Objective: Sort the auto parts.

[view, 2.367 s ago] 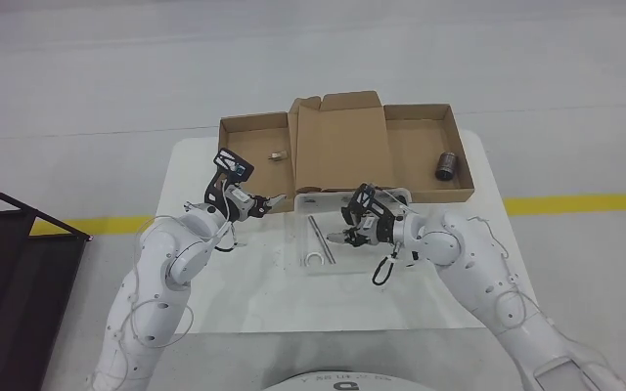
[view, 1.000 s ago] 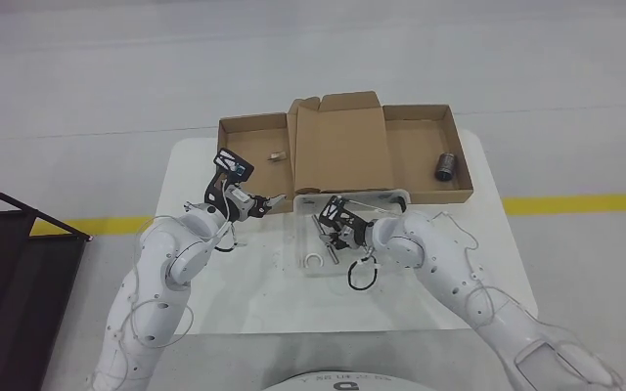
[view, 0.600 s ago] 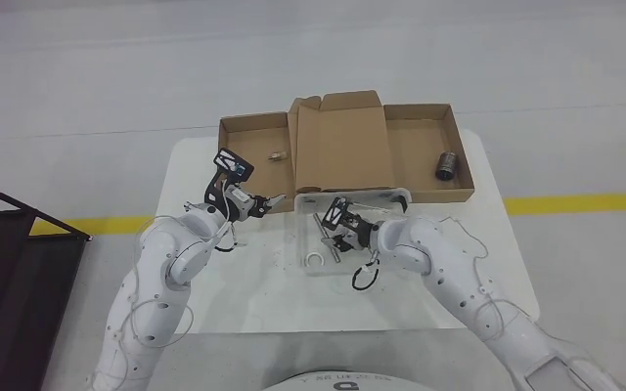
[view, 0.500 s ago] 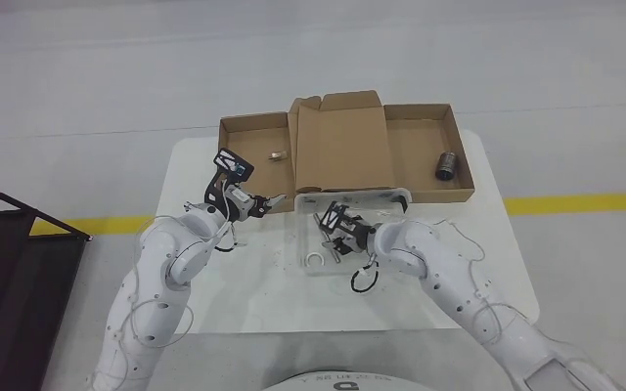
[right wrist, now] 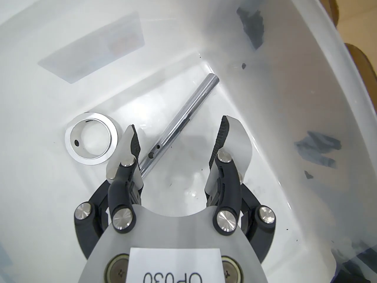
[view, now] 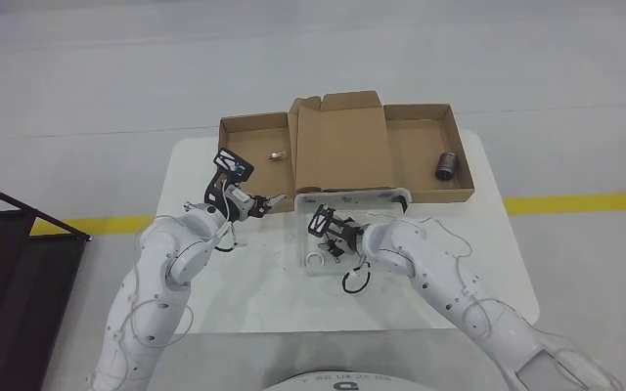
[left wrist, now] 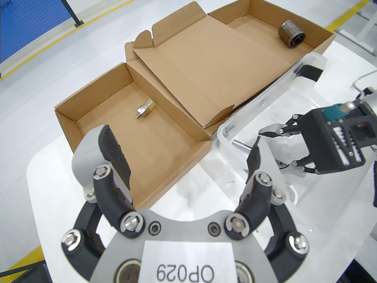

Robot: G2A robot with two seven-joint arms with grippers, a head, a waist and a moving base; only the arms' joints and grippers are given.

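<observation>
Auto parts sort, and right now it's looking like the rod's turn. Steel rod [right wrist: 182, 113] is lying flat on the floor of the clear bin [right wrist: 294, 89], 1 end pointing into the bin's corner by the cardboard box [view: 337, 137], with the aluminium ring [right wrist: 113, 142] sitting just beside its other end. Right gripper [right wrist: 179, 128] is hanging low inside the bin over that rod, fingers [right wrist: 232, 142] spread wide and gripping nothing. Catch is, the rod is running diagonally across the gap, and 1 finger [right wrist: 131, 142] is sitting right over its near end; can't tell if it's touching.

Left gripper [left wrist: 179, 145] is hovering over the table [view: 245, 283] near the box's left compartment, also wide open and empty. That compartment is holding a small brass fitting [left wrist: 145, 108], and the far right one is holding a dark bearing [left wrist: 291, 34], so I'm guessing 2 parts are already sorted.

If I were doing this grab: I'd be twisting the wrist so the pads are closing square across the shaft, not half along it, and shifting toward the rod's middle so it's not tipping once lifted. Going right down to the bin floor matters too, since a thin round bar is probably going to roll or squirt out of a shallow pinch. Also watching the ring and the bin wall, both are close.
</observation>
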